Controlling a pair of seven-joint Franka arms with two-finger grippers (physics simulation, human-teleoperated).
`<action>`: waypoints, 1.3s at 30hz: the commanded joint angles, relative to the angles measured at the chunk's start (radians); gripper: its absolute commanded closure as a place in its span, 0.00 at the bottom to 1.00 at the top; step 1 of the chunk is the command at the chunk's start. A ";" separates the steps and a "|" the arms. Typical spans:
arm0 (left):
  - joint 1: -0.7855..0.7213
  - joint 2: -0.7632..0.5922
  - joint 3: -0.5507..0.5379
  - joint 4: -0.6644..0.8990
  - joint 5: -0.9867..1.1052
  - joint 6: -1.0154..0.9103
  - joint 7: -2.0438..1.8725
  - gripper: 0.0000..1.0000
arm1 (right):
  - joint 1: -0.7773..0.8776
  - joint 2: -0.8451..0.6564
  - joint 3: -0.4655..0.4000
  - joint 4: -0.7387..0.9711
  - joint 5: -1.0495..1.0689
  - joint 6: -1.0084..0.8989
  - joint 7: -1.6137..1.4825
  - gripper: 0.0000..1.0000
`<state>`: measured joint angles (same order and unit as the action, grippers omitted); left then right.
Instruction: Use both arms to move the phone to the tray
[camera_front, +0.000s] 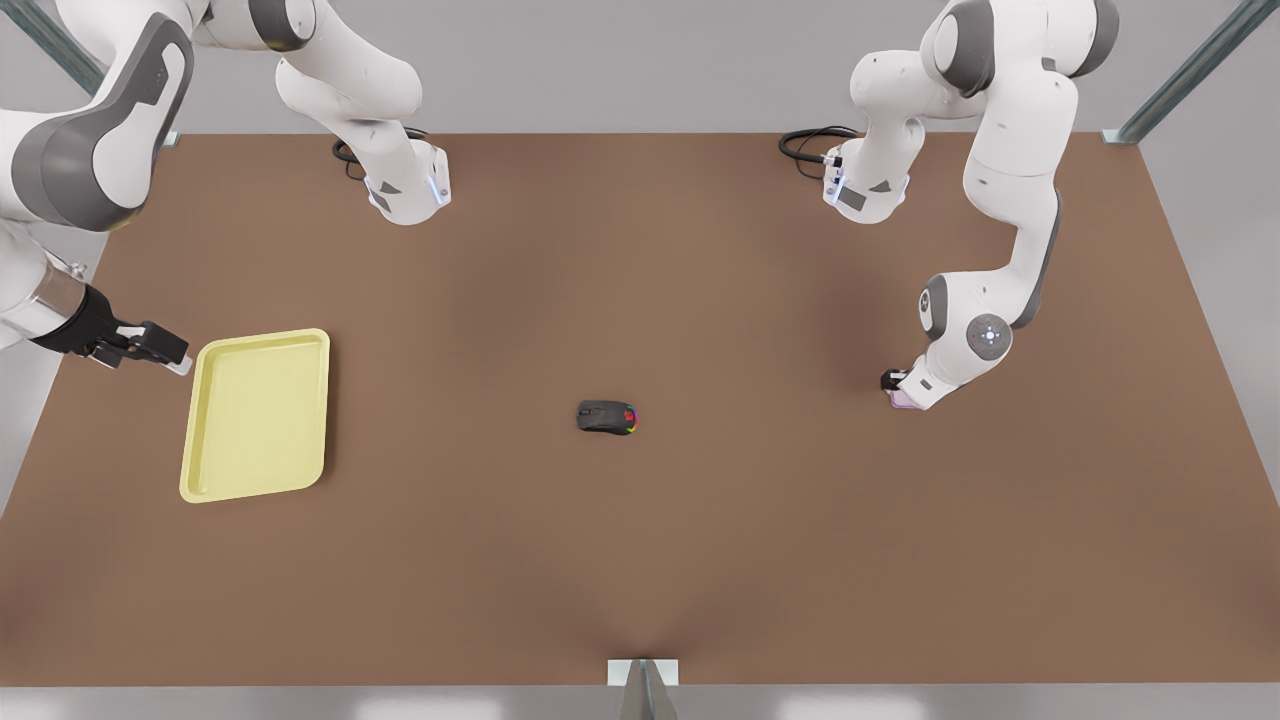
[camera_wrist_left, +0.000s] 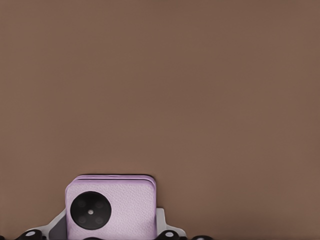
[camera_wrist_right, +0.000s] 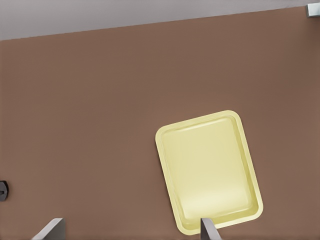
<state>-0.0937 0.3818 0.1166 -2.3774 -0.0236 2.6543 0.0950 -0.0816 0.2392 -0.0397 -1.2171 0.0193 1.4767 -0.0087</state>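
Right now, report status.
Left gripper shut on pale lilac square phone, front view's right. Right gripper open beside pale yellow tray. Black mouse between.

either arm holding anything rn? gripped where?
Left gripper is down on the phone, fingers at its side edges; a firm hold cannot be told. Right gripper holds nothing, fingers apart.

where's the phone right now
The phone lies on the table at the front view's right, between the fingers of the left hand, far across from the mouse and tray.
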 joint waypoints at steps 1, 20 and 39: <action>0.000 -0.001 0.000 0.003 -0.001 0.000 -0.001 0.20 | 0.002 0.000 -0.002 -0.001 -0.004 0.001 -0.002 0.00; -0.236 0.019 -0.293 0.386 -0.006 -0.286 -0.810 0.23 | 0.002 -0.001 -0.002 -0.001 0.005 -0.006 0.001 0.00; -0.735 0.718 -0.287 1.431 -0.036 -0.169 -1.503 0.24 | 0.042 0.043 0.001 -0.013 -0.013 -0.024 0.001 0.00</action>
<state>-0.8214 1.0824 -0.1710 -0.9683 -0.0587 2.4121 -0.9300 -0.0409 0.2835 -0.0380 -1.2308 0.0117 1.4545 -0.0096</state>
